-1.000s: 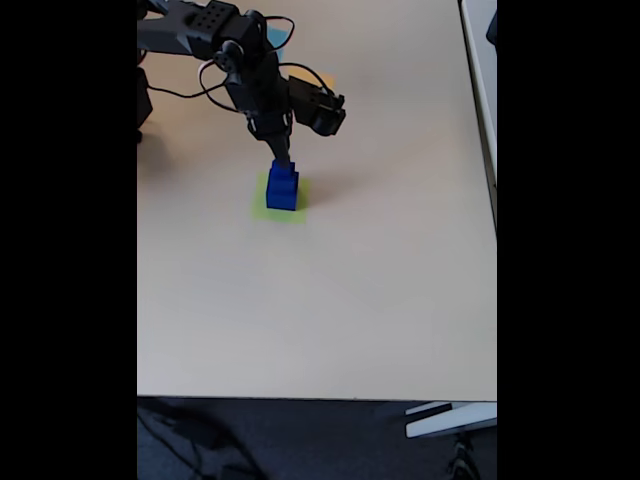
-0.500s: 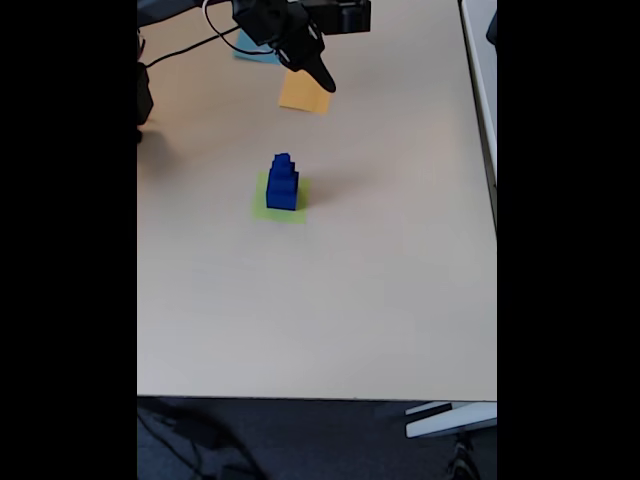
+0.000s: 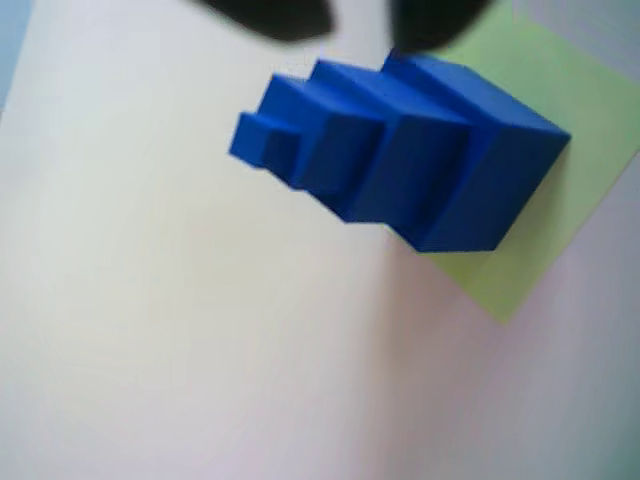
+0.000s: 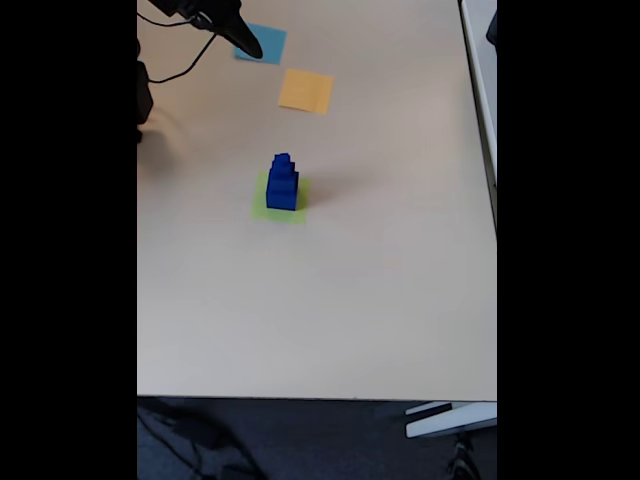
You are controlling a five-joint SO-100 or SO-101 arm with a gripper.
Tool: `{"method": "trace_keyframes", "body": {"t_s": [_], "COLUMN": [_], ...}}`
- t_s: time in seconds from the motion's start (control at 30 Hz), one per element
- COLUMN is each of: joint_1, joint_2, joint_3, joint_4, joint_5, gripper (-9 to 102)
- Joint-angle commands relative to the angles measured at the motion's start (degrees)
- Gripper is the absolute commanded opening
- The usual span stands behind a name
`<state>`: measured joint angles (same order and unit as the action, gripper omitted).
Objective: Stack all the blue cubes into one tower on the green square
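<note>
Presently the tower is seen standing on the green square near the middle of the table in the fixed view. Four blue cubes are counted in a stepped column, the largest at the base, the smallest on top. In the wrist view the same tower is seen lying sideways across the frame because of the camera's angle, with the small cube at the left and the large cube at the right, the base resting on the green square. The cubes are stacked roughly centred, so that steps are shown on both sides.

The gripper is noted at the top left of the fixed view, well apart from the tower, its dark tip over the edge of a light-blue paper square. Nothing is held. Whether the jaws are parted or closed cannot be told: only dark blurred shapes are seen at the top edge of the wrist view. An orange paper square is recorded just beside the light-blue one, nearer the tower. A black cable is trailed below the arm.
</note>
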<state>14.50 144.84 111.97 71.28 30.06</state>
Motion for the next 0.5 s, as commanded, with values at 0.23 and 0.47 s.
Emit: {"method": "trace_keyframes", "body": {"t_s": [0.23,0.47], "joint_1": [-0.9,0.1], "joint_2": [33.4,48.7], "joint_3": [33.2,47.9], "joint_4": [-4.0,-7.8], "joint_5": [-11.7,-16.7], "gripper": [0,0]}}
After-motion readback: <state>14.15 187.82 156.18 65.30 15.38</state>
